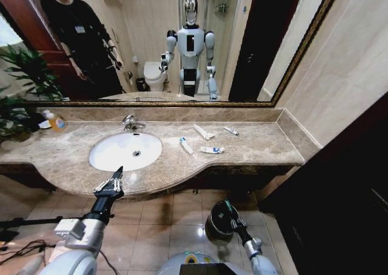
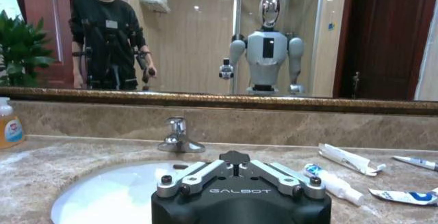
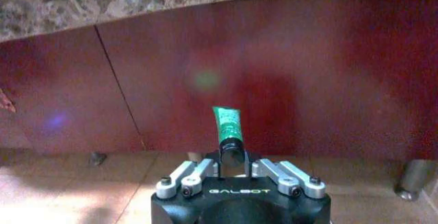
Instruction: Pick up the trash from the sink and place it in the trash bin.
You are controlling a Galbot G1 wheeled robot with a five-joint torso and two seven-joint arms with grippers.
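A dark green tube [image 3: 227, 124] is clamped by its capped end between the closed fingers of the right gripper [image 3: 231, 155], its flat crimped end pointing away from the wrist toward the dark red cabinet front [image 3: 308, 80] under the counter. In the head view the right gripper [image 1: 225, 213] is seen low, directly over the round black trash bin [image 1: 213, 229] that stands on the tiled floor [image 1: 176, 217] before the cabinet. The left gripper [image 1: 111, 184] is held at the front edge of the marble counter [image 1: 254, 145], just before the white oval sink [image 1: 125, 151]; its fingers are closed on nothing. From the left wrist view the left gripper [image 2: 239, 175] is seen facing the chrome tap [image 2: 179, 137] across the basin. The sink bowl itself is seen bare apart from its central drain. On the counter to the right of the sink the remaining trash is laid out: a white tube with a blue cap [image 1: 187, 145] just beside the basin rim, a white and blue sachet [image 1: 212, 149] near it, a longer white tube [image 1: 203, 132] closer to the back wall, and a small thin white tube [image 1: 231, 131] farther to the right. An orange-filled soap bottle [image 1: 56, 122] is seen at the far left of the counter, well apart from the tubes.
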